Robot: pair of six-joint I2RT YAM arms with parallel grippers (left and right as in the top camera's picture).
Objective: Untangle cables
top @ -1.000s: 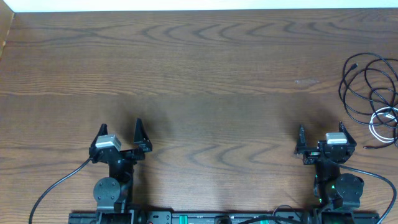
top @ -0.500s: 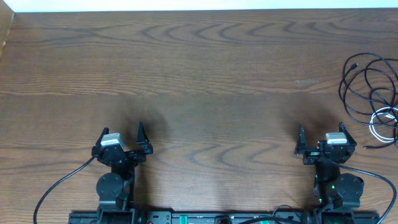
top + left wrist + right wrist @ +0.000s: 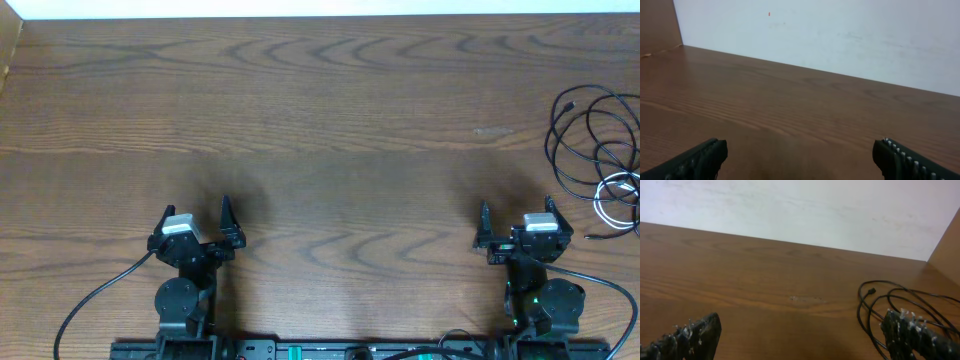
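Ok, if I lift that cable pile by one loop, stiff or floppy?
Probably floppy: the black cables lie in loose thin curves. Likely light, being so thin. The white cable is looped among them, so it may drag along.

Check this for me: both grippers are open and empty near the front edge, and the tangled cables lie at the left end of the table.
Wrong end. The cables lie at the right end of the table, as the overhead view shows. The rest stands: the left gripper and the right gripper are open and empty near the front edge.
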